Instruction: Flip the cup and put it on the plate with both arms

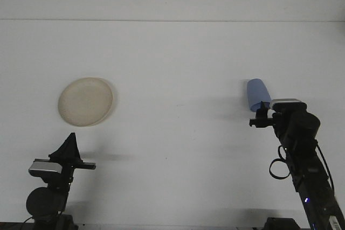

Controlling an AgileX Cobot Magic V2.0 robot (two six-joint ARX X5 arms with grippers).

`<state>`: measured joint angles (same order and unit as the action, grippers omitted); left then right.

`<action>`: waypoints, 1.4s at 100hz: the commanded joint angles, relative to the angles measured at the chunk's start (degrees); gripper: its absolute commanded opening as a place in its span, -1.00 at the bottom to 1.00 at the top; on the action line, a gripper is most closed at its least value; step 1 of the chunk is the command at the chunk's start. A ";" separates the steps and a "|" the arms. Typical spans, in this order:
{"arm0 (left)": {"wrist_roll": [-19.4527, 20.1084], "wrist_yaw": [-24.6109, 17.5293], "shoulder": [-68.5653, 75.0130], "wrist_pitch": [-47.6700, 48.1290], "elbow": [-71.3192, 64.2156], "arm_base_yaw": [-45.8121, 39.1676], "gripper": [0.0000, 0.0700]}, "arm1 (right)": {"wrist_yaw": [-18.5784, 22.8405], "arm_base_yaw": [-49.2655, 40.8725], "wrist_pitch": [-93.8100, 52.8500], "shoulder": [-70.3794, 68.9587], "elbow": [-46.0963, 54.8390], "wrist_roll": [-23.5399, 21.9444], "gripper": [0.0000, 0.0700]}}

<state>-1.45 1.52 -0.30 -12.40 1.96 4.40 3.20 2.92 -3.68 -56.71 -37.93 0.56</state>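
no readable text, labels or numbers

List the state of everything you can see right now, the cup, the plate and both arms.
Cup: lying on its side, partly hidden by the right gripper.
Plate: flat on the table, nothing on it.
Right gripper: at the cup's near end; grip unclear.
Left gripper: low near the front edge, holding nothing, short of the plate.

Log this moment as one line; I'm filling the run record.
phase: reach | right claw: at blue cup lying on its side | left claw: parked near edge | cream plate: bare
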 commanded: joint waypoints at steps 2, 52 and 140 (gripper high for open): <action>-0.33 -0.07 0.11 -0.55 -1.16 0.00 -0.97 | -0.20 1.27 5.09 -0.94 3.04 -1.25 0.26; -0.33 -0.07 0.11 -0.55 -1.14 0.00 -0.97 | 3.45 6.49 25.33 -17.64 9.14 -1.86 0.26; -0.33 -0.07 0.11 -0.55 -1.16 0.00 -0.97 | 10.40 10.34 41.40 -33.16 5.64 -0.94 0.25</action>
<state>-1.45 1.52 -0.30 -12.40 1.96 4.40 12.56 13.13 37.10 -88.05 -31.11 -0.40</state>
